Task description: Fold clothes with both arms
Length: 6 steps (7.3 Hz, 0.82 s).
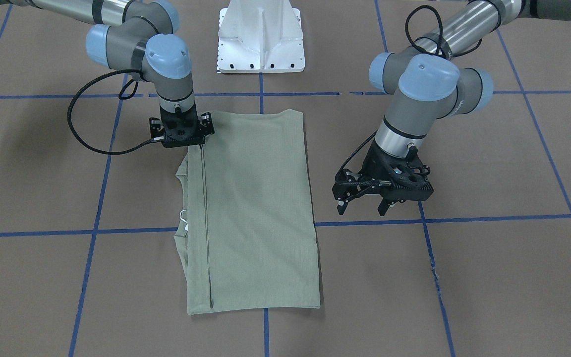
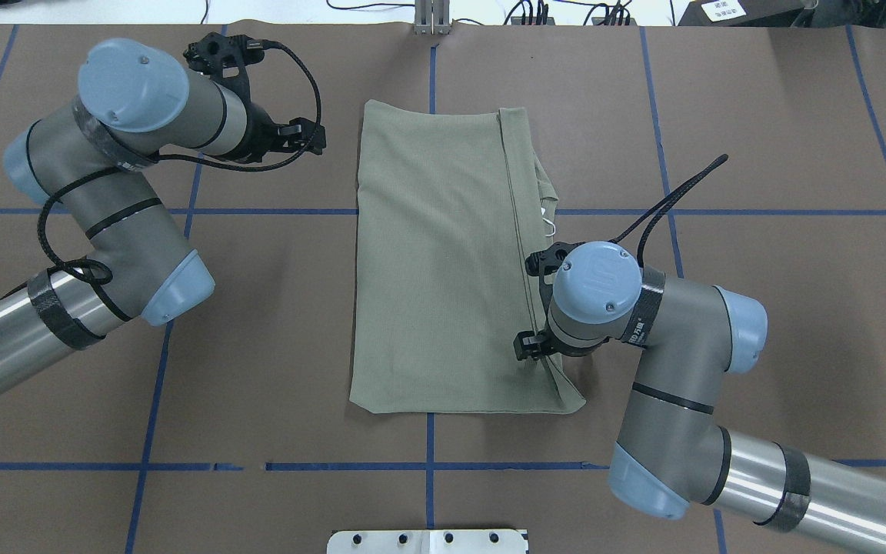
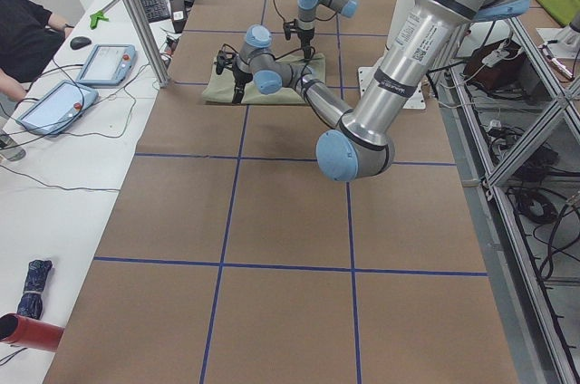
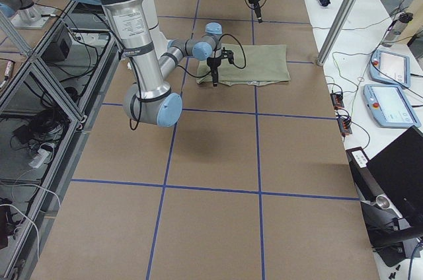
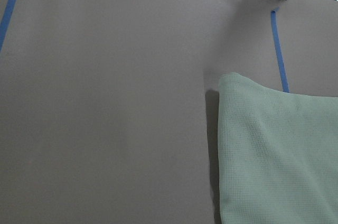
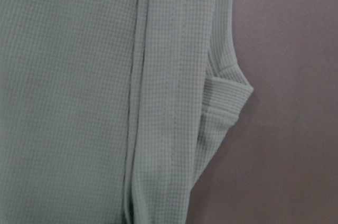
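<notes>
Left jaws apart, beside shirt [image 1: 256, 208] edge.

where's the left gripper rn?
Front-facing view, right side: the left gripper hangs open over the bare table, just off the long edge of the folded shirt, not touching it.

Robotics lab: gridded table [image 3: 272, 212], teach pendants [image 4: 388, 104]
</notes>
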### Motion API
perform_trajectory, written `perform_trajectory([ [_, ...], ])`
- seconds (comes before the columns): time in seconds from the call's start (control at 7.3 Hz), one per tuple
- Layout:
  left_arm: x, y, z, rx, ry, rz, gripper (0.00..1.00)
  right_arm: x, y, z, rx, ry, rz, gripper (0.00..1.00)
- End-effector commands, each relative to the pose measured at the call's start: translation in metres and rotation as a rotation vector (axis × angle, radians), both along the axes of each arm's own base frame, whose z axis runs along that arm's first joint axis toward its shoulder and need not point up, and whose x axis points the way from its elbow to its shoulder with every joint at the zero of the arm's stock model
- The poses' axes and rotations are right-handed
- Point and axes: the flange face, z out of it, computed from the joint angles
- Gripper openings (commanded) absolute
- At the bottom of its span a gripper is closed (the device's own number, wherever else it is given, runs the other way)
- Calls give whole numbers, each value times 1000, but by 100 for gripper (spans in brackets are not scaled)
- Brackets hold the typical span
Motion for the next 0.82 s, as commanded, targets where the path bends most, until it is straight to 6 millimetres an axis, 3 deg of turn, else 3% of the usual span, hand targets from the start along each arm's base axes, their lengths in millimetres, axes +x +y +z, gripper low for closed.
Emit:
perform_trajectory([
  [0.0, 0, 0, -1, 1, 0, 0, 100, -1, 2, 5, -5, 7, -4, 100],
  [0.41, 0, 0, -5, 3, 4, -1, 100, 6, -5, 6, -7, 9, 9, 100],
  [0.68, 0, 0, -5, 2, 5, -1, 100, 16, -10, 19, -13, 25, 17, 100],
])
